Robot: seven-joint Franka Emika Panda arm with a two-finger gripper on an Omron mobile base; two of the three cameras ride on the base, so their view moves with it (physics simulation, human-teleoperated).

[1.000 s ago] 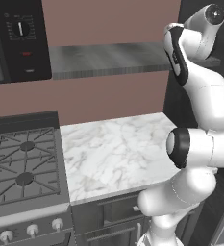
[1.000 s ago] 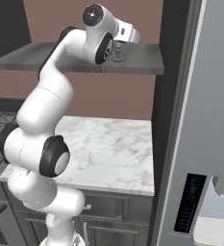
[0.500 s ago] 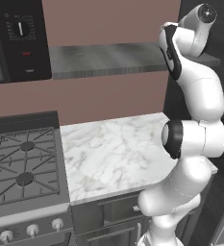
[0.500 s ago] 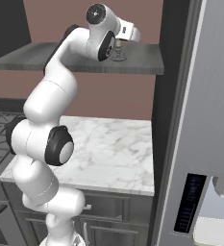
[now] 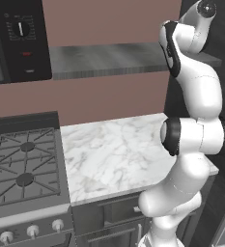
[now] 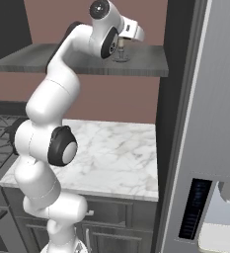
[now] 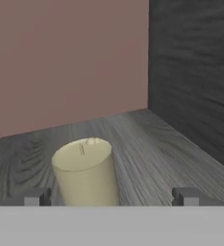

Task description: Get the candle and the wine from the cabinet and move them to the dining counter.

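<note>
Candle, short cream cylinder [image 7: 86, 170], stands upright on the grey streaked cabinet shelf [image 7: 152, 149] in the hand view, between the two dark fingers [image 7: 36, 197], which stand wide apart with nothing held. Right base view: candle's grey metal holder [image 6: 120, 52] sits on the shelf slab just under the white hand. Left base view: white arm [image 5: 193, 96] reaches up to the shelf's right end above the white marble desk [image 5: 114, 154].
</note>
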